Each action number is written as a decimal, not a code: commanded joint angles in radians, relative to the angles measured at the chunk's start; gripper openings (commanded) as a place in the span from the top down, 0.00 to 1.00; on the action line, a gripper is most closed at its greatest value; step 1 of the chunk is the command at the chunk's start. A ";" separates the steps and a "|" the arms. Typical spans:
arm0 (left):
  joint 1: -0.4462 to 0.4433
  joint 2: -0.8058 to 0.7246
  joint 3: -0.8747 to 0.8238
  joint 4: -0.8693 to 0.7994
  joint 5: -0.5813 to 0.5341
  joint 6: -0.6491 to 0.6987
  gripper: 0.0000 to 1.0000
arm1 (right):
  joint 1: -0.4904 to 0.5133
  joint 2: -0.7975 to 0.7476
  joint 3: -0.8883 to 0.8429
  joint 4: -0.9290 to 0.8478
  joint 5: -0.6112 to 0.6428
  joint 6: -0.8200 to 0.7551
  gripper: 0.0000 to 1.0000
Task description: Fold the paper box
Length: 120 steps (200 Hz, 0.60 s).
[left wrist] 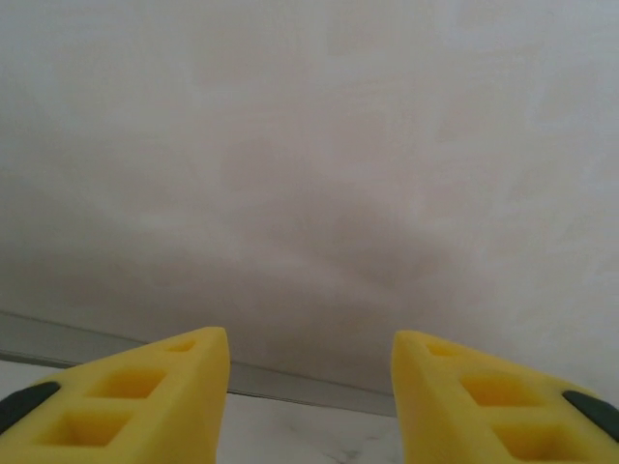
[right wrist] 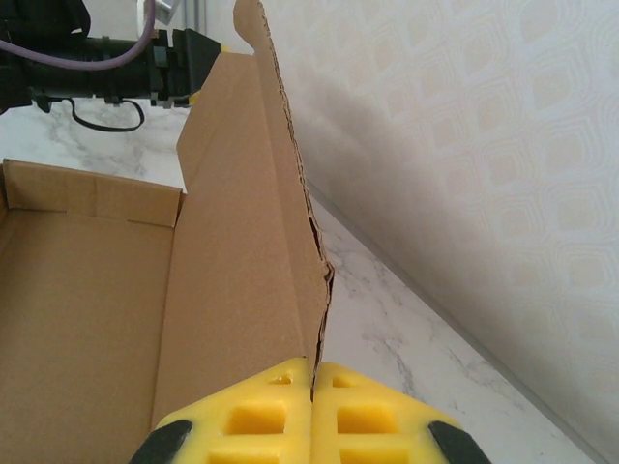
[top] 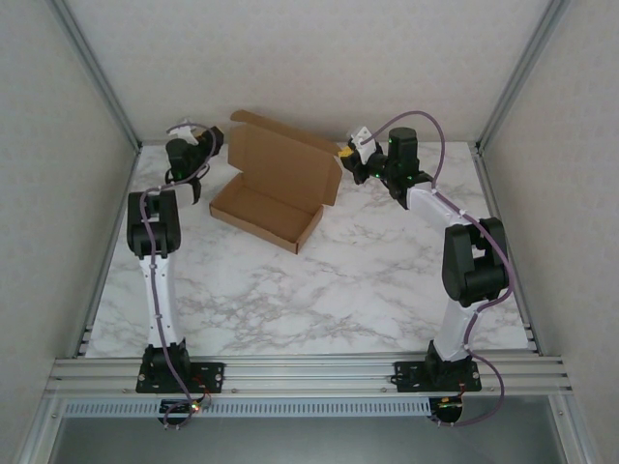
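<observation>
As right fingers [right wrist: 251, 420] pinch its edge, box [top: 285, 162] gapes

Marble tabletop [top: 319, 290] (pale textured walls [top: 319, 58])

Bright, soft overhead light. The paper box [top: 266, 208] throws a faint shadow on the table [top: 368, 280] along its near side. Behind the box, the wall [left wrist: 309, 145] looks hazy and soft-focused in the left wrist view.

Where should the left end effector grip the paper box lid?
Probably the lid's left edge, coming in from the paper box's left. The lid stands upright as a thin sheet, the right end effector pinches its right edge, and the open left end effector sits just off that free side.
</observation>
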State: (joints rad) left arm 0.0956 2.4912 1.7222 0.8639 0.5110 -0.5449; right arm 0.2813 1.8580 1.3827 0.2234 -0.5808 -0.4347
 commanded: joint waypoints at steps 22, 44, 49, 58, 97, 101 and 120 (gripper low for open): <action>-0.039 -0.040 -0.060 0.189 0.172 -0.098 0.55 | 0.003 -0.005 -0.027 0.032 -0.003 0.010 0.99; -0.046 -0.077 -0.134 0.248 0.205 -0.122 0.56 | 0.014 -0.001 -0.029 0.048 0.050 0.027 0.99; -0.048 -0.087 -0.156 0.268 0.208 -0.130 0.57 | 0.018 0.000 -0.027 0.048 0.070 0.029 1.00; -0.052 -0.107 -0.202 0.311 0.210 -0.145 0.57 | 0.030 0.002 -0.028 0.053 0.102 0.035 1.00; -0.078 -0.197 -0.412 0.480 0.205 -0.181 0.57 | 0.093 0.012 -0.040 0.114 0.327 0.110 1.00; -0.083 -0.206 -0.432 0.484 0.205 -0.175 0.57 | 0.102 0.015 -0.042 0.124 0.354 0.122 1.00; -0.105 -0.248 -0.509 0.502 0.205 -0.149 0.57 | 0.160 0.039 -0.033 0.161 0.541 0.175 1.00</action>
State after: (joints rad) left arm 0.0429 2.3360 1.2839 1.2289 0.6704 -0.7017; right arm 0.3637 1.8587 1.3598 0.3199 -0.2798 -0.3466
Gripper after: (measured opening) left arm 0.434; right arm 0.036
